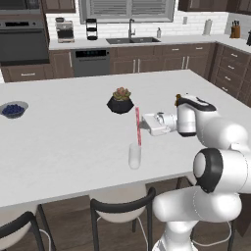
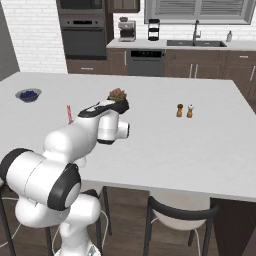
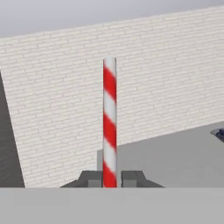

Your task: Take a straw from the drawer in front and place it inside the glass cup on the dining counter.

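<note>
Grasping the straw [image 1: 138,126] upright at mid-frame, the gripper [image 1: 145,124] held its lower end just above the glass cup [image 1: 134,156] on the dining counter [image 1: 59,142].

Straw [image 1: 138,126]: red-and-white striped, held upright directly above the glass cup [image 1: 134,156]; lower end at the rim. Glass cup: clear tumbler, upright on the white dining counter [image 1: 59,142], near its front edge.

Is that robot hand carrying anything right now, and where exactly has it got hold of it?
Yes: the gripper is shut on the straw, a red and white striped stick. The hold is near the middle of the straw, so about half of it stands upright above the fingers.
</note>
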